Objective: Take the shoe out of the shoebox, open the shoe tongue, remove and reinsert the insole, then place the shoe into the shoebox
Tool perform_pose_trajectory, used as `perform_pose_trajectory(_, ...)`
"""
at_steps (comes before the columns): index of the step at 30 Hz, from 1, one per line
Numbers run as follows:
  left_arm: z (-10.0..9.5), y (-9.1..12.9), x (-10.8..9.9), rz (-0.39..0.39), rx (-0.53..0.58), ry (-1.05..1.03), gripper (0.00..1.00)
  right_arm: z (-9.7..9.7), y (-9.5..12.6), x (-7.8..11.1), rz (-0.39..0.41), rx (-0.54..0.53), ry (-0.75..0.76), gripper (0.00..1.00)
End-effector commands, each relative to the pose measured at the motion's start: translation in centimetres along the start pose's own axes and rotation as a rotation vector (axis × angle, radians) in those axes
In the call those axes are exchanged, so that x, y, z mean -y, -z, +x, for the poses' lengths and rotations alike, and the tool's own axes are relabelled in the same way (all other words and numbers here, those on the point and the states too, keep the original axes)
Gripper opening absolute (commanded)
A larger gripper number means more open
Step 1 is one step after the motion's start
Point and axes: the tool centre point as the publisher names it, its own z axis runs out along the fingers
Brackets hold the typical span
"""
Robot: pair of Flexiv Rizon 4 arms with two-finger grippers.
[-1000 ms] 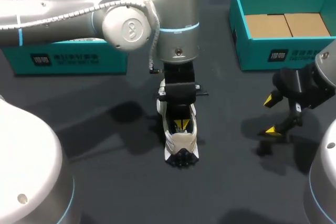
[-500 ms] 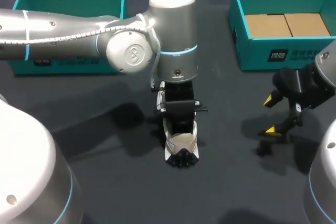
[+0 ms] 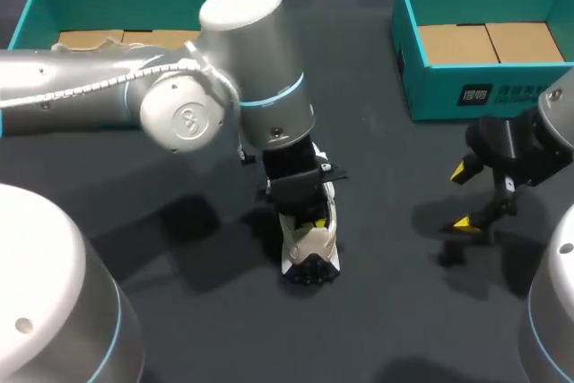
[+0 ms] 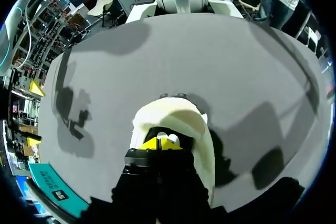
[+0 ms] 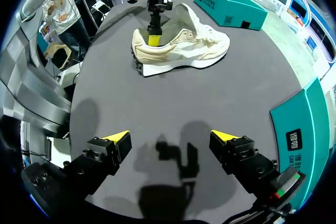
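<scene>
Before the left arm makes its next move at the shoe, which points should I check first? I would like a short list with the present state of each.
1. Shoe out of the box, upright on the table: ok.
2. Left gripper inside the shoe's opening: ok.
3. Insole held by it: cannot tell, hidden inside the shoe.
4. Right gripper with fingers open, apart from the shoe: ok.
5. Shoe steadied by a second gripper: not ok, the right one hovers off to the side.
6. Shoebox near the right arm open, only its cardboard lining inside: ok.
</scene>
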Motion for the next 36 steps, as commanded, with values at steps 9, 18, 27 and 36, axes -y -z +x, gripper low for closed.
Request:
perform_pose_trajectory(9,-1.0,0.2,-1.1,-0.079,0.156,0.02,0.0,0.1,0.0,-0.1,0.004,0.002,-0.001,1.0)
perform_pose_trajectory(18,-2.2,-2.6,-2.5,-0.096,0.09,0.021,0.0,0.1,0.0,-0.1,0.004,0.002,-0.001,1.0)
perform_pose_trajectory(27,-0.4,-3.1,-2.7,-0.105,0.011,0.007,0.0,0.1,0.0,-0.1,0.004,0.002,-0.001,1.0)
perform_pose_trajectory(36,0.7,-0.7,-1.5,-0.153,0.079,-0.028,0.0,0.1,0.0,-0.1,0.004,0.002,-0.001,1.0)
